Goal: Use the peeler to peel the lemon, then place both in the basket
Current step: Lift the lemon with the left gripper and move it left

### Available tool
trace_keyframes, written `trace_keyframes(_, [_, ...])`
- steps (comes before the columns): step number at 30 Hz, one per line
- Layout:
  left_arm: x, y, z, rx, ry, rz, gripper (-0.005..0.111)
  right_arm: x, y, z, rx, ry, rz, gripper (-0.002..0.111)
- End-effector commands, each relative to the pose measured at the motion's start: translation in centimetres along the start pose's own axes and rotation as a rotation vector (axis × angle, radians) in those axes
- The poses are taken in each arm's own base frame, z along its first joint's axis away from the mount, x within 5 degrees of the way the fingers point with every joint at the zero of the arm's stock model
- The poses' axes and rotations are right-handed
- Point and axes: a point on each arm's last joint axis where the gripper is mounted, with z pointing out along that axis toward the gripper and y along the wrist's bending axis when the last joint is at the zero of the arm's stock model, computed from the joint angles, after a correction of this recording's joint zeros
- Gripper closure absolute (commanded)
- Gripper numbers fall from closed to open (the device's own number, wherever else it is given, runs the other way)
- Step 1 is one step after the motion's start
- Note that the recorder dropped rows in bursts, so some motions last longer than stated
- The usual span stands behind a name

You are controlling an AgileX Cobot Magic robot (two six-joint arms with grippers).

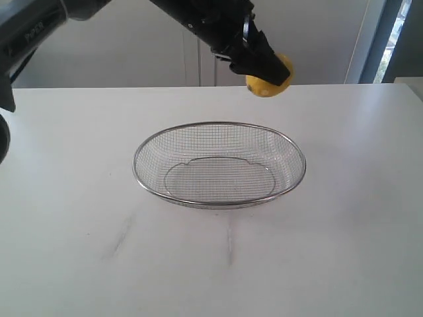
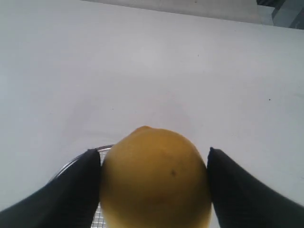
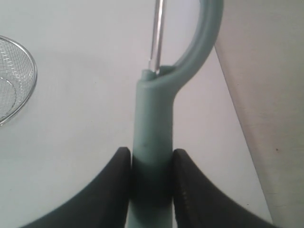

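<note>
My left gripper (image 1: 269, 72) is shut on the yellow lemon (image 1: 269, 82), held in the air above the table behind the far rim of the wire basket (image 1: 158, 140). In the left wrist view the lemon (image 2: 156, 179) fills the gap between both black fingers (image 2: 76, 190), and a bit of the basket rim (image 2: 105, 148) shows behind. My right gripper (image 3: 151, 159) is shut on the pale teal handle of the peeler (image 3: 153, 128), whose metal blade (image 3: 156, 38) points away over the table. The right gripper is out of the exterior view.
The white table (image 1: 344, 231) spreads around the basket, with faint scuff marks (image 1: 119, 238) in front. The right wrist view shows the basket's edge (image 3: 29, 90) to one side and the table's edge (image 3: 237, 109) with beige floor beyond.
</note>
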Motion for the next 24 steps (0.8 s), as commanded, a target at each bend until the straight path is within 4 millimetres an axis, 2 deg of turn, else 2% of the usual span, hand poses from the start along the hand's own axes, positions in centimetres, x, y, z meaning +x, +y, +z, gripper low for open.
trace_keyframes(1, [1.0,-1.4,-2.2,0.104,0.027,-0.007,0.107,0.0,0.0,0.1,-0.001,-0.020,-0.001,0.108])
trace_keyframes(10, [4.4,-4.7,-7.4,0.201,-0.123,-0.023,0.107,0.3,0.4,0.3,-0.043,-0.010,0.031,0.108])
trace_keyframes(13, [6.8,-7.5,-10.2,0.198,-0.204,-0.048,0.107,0.0,1.1,0.2,-0.114,-0.035,0.080,0.108])
trace_keyframes(17, [8.3,-10.0,-12.8,0.151,-0.273,-0.033,0.107,-0.3,1.5,0.2,-0.166,-0.058,0.120,0.108])
trace_keyframes(18, [9.3,-11.1,-14.0,0.114,-0.328,-0.014,0.107,-0.4,2.0,0.4,-0.208,-0.045,0.135,0.108])
trace_keyframes(20, [11.0,-12.2,-15.0,0.071,-0.381,-0.044,0.107,-0.6,3.2,1.0,-0.309,-0.022,0.112,0.108])
trace_keyframes(21, [11.9,-12.7,-15.4,0.053,-0.405,-0.073,0.107,-0.9,4.4,1.8,-0.398,0.006,0.092,0.108])
trace_keyframes(24, [13.0,-14.1,-15.0,0.044,-0.463,-0.063,0.107,-1.2,6.4,4.2,-0.519,0.087,0.090,0.108])
